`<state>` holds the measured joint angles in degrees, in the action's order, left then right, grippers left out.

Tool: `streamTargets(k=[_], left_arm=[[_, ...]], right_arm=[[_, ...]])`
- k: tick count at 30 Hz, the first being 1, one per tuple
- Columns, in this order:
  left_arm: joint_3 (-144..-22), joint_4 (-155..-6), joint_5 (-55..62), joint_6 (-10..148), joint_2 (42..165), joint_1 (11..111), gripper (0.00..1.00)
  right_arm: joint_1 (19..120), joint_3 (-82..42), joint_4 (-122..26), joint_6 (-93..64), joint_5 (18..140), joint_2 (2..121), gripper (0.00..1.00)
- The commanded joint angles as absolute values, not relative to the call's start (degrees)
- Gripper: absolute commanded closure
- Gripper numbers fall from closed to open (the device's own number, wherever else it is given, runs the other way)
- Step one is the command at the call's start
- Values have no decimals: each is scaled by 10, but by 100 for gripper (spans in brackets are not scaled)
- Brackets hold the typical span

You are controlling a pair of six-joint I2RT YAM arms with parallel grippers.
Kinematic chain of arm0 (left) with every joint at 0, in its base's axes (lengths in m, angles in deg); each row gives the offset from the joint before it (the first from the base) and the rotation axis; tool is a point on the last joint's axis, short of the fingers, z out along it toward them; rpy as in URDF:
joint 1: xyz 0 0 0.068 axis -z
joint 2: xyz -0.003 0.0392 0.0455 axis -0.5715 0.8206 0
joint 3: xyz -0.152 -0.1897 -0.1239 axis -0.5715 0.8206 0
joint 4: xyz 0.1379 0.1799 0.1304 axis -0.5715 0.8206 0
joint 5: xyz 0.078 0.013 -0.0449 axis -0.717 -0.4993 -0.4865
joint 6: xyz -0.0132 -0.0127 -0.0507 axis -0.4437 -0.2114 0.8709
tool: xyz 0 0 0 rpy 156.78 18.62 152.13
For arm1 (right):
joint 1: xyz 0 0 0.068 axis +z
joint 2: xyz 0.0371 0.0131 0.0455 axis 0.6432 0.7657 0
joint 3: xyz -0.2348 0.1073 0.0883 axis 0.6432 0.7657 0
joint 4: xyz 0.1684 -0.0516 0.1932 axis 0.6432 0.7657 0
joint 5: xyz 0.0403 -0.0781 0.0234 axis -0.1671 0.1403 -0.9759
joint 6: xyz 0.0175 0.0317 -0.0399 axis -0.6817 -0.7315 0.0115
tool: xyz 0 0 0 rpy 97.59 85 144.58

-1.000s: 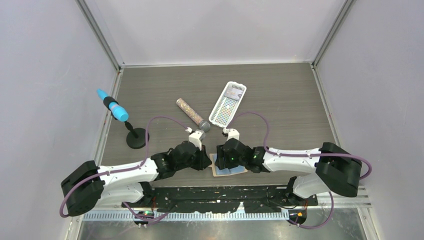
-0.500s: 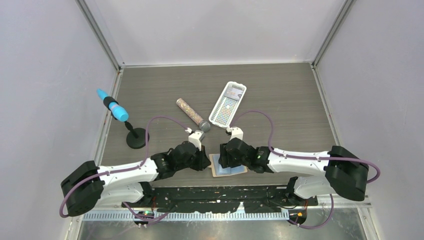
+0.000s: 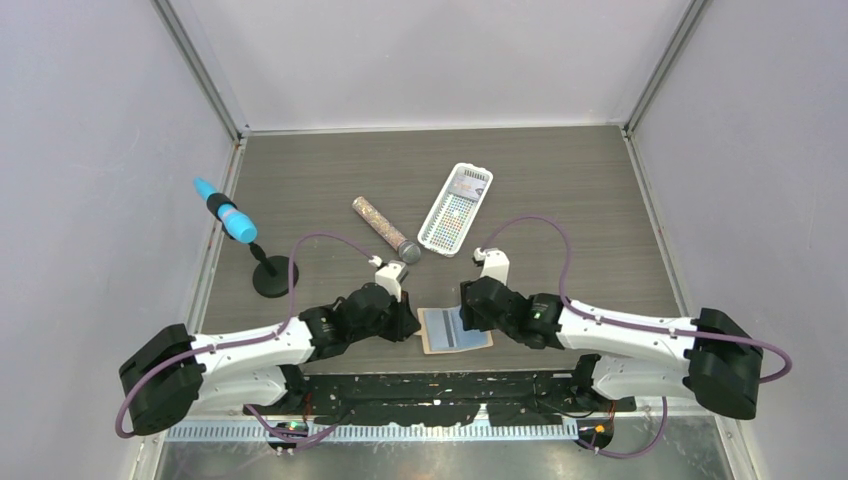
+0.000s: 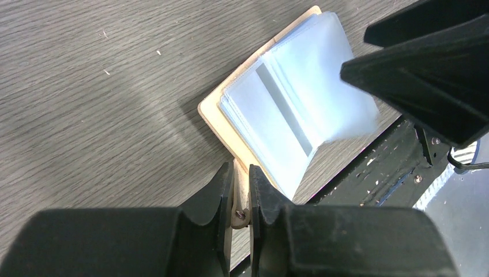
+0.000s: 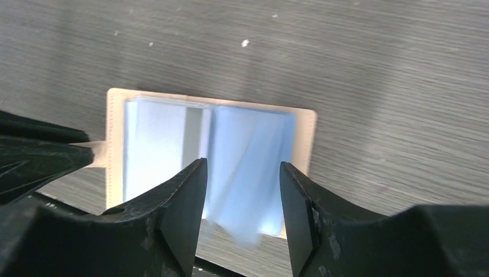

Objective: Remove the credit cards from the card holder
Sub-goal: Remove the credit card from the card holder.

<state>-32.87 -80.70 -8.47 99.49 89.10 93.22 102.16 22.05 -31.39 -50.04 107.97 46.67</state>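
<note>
The tan card holder [image 3: 432, 343] lies open near the table's front edge. It also shows in the left wrist view [image 4: 214, 111] and the right wrist view [image 5: 115, 144]. Its bluish-grey pockets hold pale credit cards, one with a dark stripe [image 4: 284, 109] that also shows in the right wrist view [image 5: 193, 131]. My left gripper [image 3: 410, 326] is shut on the holder's little tab [image 4: 241, 199] at its left edge. My right gripper [image 3: 470, 318] is open above the holder's right half. A blurred bluish leaf [image 5: 248, 173] hangs between its jaws, and I cannot tell whether it touches them.
A glittery tube [image 3: 384, 230] and a white slotted basket [image 3: 456, 207] lie further back on the table. A blue microphone on a black stand [image 3: 228, 216] is at the left. The black front rail [image 3: 450, 385] runs just below the holder.
My right gripper has moved to the right, uncovering most of the open holder. The left gripper has stayed on the tab.
</note>
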Motion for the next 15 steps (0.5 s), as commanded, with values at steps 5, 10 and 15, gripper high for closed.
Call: streamTargets(k=[5,10,15], left_arm=[[-330,-819,-89,998,880,930,100],[-329,-819,-88,999,881,930,100],[-325,-819,-90,999,878,930,100]], right_arm=[[1019,176,-254,-485,1133,438,44],[1019,199,-362,-457,1029,435,44],[1016,203,-396,-456,996,476,45]])
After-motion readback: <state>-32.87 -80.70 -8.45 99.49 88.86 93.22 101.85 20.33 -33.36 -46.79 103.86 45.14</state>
